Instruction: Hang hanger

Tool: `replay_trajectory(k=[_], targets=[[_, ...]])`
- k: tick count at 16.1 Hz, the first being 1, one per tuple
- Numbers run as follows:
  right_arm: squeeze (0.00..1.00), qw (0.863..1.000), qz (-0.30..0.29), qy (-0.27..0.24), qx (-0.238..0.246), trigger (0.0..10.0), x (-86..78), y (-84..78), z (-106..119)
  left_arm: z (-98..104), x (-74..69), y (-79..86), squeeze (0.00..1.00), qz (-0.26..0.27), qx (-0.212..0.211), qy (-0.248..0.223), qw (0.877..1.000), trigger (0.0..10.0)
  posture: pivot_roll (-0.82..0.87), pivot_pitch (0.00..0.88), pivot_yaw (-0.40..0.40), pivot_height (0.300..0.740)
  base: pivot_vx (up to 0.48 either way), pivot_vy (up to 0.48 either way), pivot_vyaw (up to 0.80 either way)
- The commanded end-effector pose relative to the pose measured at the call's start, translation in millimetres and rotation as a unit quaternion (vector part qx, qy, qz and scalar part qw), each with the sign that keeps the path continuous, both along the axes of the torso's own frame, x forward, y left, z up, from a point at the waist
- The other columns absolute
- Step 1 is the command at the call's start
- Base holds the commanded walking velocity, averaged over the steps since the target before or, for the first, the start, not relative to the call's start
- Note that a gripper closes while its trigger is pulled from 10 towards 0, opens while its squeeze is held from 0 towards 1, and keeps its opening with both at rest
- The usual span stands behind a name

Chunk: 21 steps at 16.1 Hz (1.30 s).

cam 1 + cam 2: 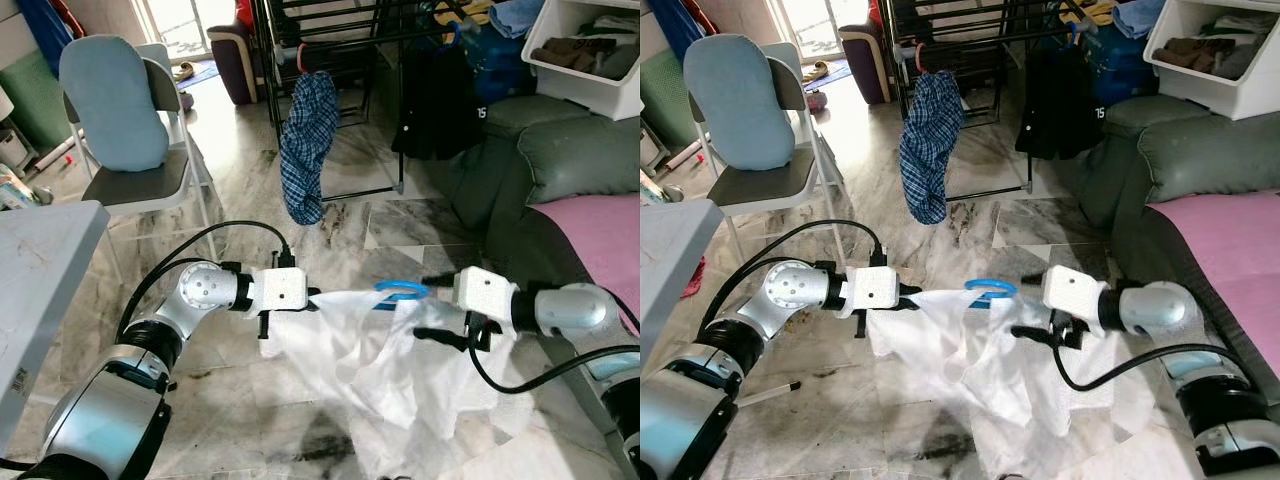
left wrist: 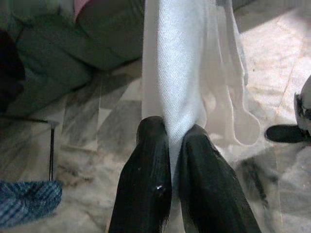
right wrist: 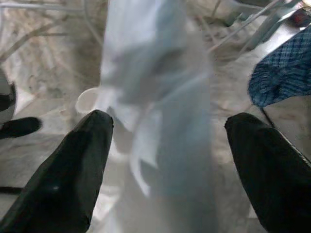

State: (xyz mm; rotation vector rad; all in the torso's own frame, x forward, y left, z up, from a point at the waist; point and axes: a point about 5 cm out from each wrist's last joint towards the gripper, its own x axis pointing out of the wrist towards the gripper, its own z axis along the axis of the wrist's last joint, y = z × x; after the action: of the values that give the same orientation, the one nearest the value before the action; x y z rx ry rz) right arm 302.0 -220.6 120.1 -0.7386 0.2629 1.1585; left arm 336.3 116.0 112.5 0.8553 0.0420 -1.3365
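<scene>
Two arms: both reach in toward the white garment from opposite sides, above the marble floor [image 1: 400,215].
Sofa: dark green sofa [image 1: 560,160] stands beyond the garment on the robot's right, with a pink cover [image 1: 600,235] on its seat.
Drying rack: black drying rack [image 1: 330,40] stands well beyond the garment; a blue checked shirt [image 1: 305,150] and a black garment [image 1: 437,100] hang from it.
Chair: grey folding chair [image 1: 150,180] with a light blue cushion [image 1: 112,100] stands beyond the garment on the robot's left.
White garment: white garment [image 1: 370,350] hangs between the two grippers, its lower folds drooping toward the floor.
Left gripper: left gripper [image 2: 172,141] has its fingers pinched tight on one edge of the white garment.
Right gripper: right gripper [image 3: 167,126] has its fingers spread wide apart, the garment hanging between them.
Hanger: blue hanger hook [image 1: 402,290] sticks up from the garment's top edge, just beside the right gripper.
</scene>
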Motion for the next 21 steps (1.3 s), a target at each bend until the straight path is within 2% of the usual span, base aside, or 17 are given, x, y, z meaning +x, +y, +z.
replay_trajectory(k=[1,7,10,21], targets=[[0.00,1.000,0.021,0.008,-0.013,0.0,-0.1,0.7,-0.5,18.1,5.7,-1.0,0.00,-0.007,-0.026,-0.029,0.999,0.0,-0.21,0.000,0.075,0.740,0.000,0.000,0.00],[0.00,0.998,0.021,0.016,-0.050,0.0,1.6,-14.2,-2.2,21.0,6.4,4.0,0.00,-0.011,-0.022,-0.030,0.999,0.0,-0.21,0.000,0.076,0.740,0.000,0.000,0.00],[0.00,0.998,0.018,0.016,-0.050,0.0,2.2,-17.5,-0.5,19.0,5.8,7.1,0.00,-0.008,-0.018,-0.028,0.999,0.0,-0.21,0.000,0.077,0.740,0.000,0.000,0.00],[0.00,0.999,0.027,0.013,-0.039,0.0,4.1,-11.3,-2.8,16.6,5.2,5.5,0.00,-0.007,-0.018,-0.023,1.000,0.0,-0.21,0.000,0.073,0.740,0.000,0.000,0.00]])
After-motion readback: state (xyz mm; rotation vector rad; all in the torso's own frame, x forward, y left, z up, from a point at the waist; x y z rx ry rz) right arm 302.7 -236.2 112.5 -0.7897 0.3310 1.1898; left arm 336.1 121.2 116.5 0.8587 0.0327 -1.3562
